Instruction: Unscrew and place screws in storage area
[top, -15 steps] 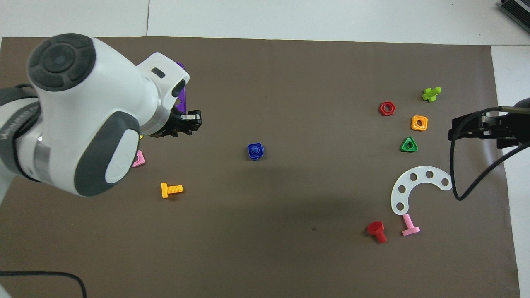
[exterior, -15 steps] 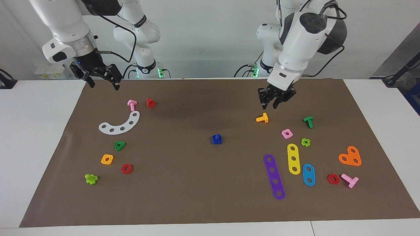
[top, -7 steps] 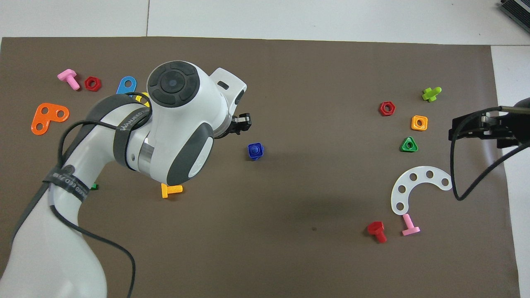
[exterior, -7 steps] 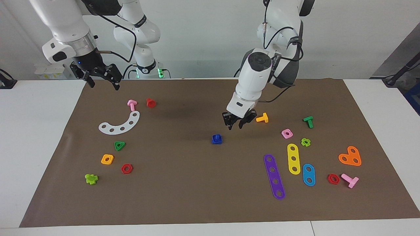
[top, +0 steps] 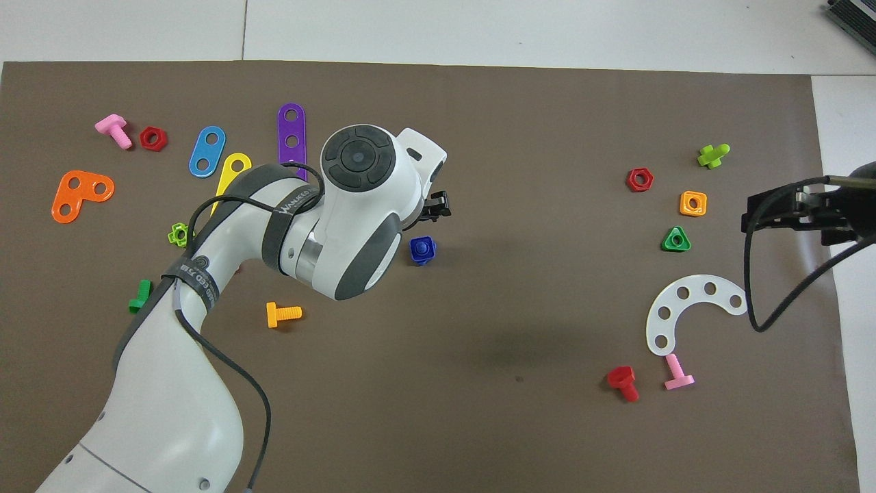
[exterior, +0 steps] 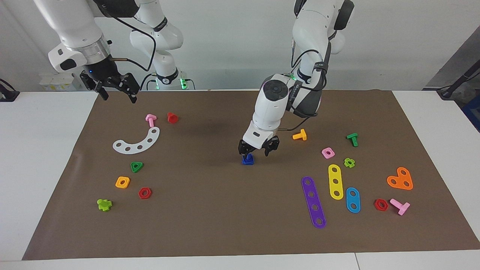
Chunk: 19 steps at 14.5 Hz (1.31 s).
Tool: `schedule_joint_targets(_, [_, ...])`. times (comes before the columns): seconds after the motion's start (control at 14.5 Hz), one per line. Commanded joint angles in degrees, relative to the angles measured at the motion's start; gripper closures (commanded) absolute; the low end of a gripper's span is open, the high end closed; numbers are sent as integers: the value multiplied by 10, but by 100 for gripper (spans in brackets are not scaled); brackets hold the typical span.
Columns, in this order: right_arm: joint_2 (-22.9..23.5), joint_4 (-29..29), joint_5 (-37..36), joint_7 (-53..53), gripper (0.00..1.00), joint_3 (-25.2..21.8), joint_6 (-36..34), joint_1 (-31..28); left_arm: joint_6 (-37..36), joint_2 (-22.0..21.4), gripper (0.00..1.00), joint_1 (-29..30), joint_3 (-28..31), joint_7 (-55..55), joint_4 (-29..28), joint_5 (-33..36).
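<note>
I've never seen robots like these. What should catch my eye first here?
The left gripper hangs low with fingers spread just above a small blue screw in its square nut at the mat's middle. The right gripper waits raised over the mat's edge, near the white curved strip and scattered colourful nuts.

The left arm comes in from its base, bends sharply at the elbow and slopes down toward the middle of the mat, its wrist tilted so the round end cap faces up and outward. The left gripper (exterior: 258,148) hangs low at the end of that slope, pointing downward, with its two fingers (exterior: 243,149) spread apart and nothing between them; in the overhead view only its dark tips (top: 435,205) show past the white wrist housing. The right arm waits, raised at its own end of the table, forearm angled down. The right gripper (exterior: 116,92) hangs in the air with its fingers apart, a cable looping from its wrist.
</note>
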Motion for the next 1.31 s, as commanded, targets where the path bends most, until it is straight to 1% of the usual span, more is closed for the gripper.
schedule_joint_targets(0.0, [-11, -10, -6, -20, 0, 4, 4, -4, 30, 3, 9, -22, 10, -23, -17, 16])
schedule_joint_targets(0.34, [-11, -10, -7, -20, 0, 4, 4, -5, 94, 3, 11, -29, 10, -21, -60, 16])
schedule_joint_targets(0.55, [-11, -10, -6, -20, 0, 4, 4, -5, 103, 3, 14, -30, 9, -17, -74, 35])
schedule_joint_targets(0.69, [-11, -10, -6, -20, 0, 4, 4, -5, 112, 4, 18, -33, 8, -16, -81, 36])
schedule_joint_targets(0.76, [-11, -10, -6, -21, 0, 4, 6, -7, 112, 3, 18, -37, 8, -16, -82, 36])
schedule_joint_targets(1.03, [-11, -12, -5, -31, 0, 3, 11, -10, 114, 3, 28, -38, 8, 2, -95, 36])
schedule_joint_targets(1.24, [-11, -13, -5, -31, 0, 3, 15, -9, 126, 1, 31, -39, 8, 10, -110, 36])
